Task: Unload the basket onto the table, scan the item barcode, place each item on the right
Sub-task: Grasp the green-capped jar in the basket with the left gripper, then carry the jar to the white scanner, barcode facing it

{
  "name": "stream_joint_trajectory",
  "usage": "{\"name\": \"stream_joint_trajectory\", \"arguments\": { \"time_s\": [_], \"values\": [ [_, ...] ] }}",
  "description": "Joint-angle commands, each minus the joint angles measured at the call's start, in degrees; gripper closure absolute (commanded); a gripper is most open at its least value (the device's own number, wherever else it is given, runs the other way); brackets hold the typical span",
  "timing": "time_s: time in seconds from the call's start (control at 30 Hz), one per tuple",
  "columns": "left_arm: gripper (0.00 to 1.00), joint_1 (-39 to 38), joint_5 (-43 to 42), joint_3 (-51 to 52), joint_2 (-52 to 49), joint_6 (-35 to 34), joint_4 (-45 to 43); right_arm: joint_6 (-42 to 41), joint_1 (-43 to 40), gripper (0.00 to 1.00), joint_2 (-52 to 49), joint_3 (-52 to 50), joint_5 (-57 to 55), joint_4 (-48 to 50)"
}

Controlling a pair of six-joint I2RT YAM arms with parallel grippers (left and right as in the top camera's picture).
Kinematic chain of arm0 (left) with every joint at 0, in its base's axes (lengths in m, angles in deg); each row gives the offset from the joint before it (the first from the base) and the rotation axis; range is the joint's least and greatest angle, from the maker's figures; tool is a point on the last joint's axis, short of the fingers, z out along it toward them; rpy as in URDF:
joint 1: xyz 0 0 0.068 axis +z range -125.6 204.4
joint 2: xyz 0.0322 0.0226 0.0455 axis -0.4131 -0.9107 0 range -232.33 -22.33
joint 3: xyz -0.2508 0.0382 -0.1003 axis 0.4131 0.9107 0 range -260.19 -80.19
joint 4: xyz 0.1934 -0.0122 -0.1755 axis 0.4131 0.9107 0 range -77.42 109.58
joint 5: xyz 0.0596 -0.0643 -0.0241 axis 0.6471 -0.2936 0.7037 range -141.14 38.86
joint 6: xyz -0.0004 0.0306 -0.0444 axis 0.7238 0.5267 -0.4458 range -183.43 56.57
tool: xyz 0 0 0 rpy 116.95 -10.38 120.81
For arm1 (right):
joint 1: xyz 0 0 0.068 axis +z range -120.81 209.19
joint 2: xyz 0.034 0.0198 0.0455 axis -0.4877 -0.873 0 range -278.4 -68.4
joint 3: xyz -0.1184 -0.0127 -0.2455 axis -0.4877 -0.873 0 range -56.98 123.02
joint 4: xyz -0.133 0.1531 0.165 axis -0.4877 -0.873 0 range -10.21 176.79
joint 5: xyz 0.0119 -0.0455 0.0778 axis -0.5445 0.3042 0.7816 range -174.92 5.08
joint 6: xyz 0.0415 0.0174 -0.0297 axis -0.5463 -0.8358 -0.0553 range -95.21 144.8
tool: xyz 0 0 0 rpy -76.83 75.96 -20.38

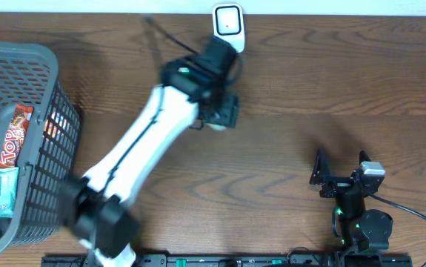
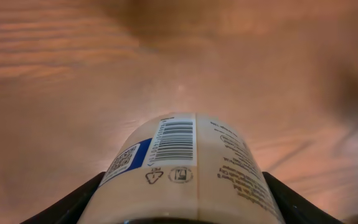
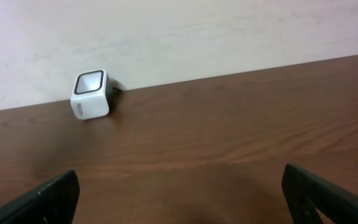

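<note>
2 packets (image 1: 16, 137) lie inside the grey basket (image 1: 58, 144).

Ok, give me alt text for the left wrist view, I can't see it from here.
A cream bottle gripped in the left hand fills the lower frame, its barcode facing the camera. A QR code on a blue patch sits left of the barcode, small print runs down the right side, and the blurred wooden table lies beyond.
</note>
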Motion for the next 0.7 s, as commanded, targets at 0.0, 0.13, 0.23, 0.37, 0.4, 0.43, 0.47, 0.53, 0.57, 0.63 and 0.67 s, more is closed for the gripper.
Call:
{"name": "stream_joint_trajectory", "arguments": {
  "time_s": [0.0,0.13,0.23,0.37,0.4,0.43,0.47,0.53,0.57,0.63,0.67],
  "values": [
    [0.36,-2.7,-2.7,0.0,-4.4,14.0,-0.2,-0.4,0.6,0.01,0.1,-0.1,-0.1,-0.2],
    [0.35,-4.6,-4.2,0.0,-9.9,25.4,-0.4,-0.4,0.6,0.01,0.1,-0.1,-0.1,-0.2],
    [0.36,-4.8,-7.1,0.0,-12.3,32.4,-1.0,-0.4,0.6,0.01,0.1,-0.1,-0.1,-0.2],
    [0.35,-4.7,-10.4,0.0,-15.4,37.4,-4.3,-0.4,0.6,0.01,0.1,-0.1,-0.1,-0.2],
    [0.35,-4.7,-11.7,0.0,-16.2,38.4,-5.3,-0.4,0.6,0.01,0.1,-0.1,-0.1,-0.2],
    [0.35,-4.7,-13.2,0.0,-16.9,39.6,-6.3,-0.4,0.6,0.01,0.1,-0.1,-0.1,-0.2],
    [0.35,-4.7,-14.4,0.0,-17.7,40.4,-7.3,-0.4,0.6,0.01,0.1,-0.1,-0.1,-0.2],
    [0.35,-4.7,-15.1,0.0,-19.0,41.4,-8.9,-0.4,0.6,0.01,0.1,-0.1,-0.1,-0.2],
    [0.35,-4.7,-15.0,0.0,-19.7,42.3,-9.6,-0.4,0.6,0.01,0.1,-0.1,-0.1,-0.2],
    [0.32,-4.7,-14.8,0.0,-21.0,44.3,-10.4,-0.4,0.6,0.01,0.1,-0.1,-0.1,-0.2],
    [0.31,-4.7,-14.1,0.0,-21.6,45.4,-10.5,-0.4,0.6,0.01,0.1,-0.1,-0.1,-0.2]
  ]
}}
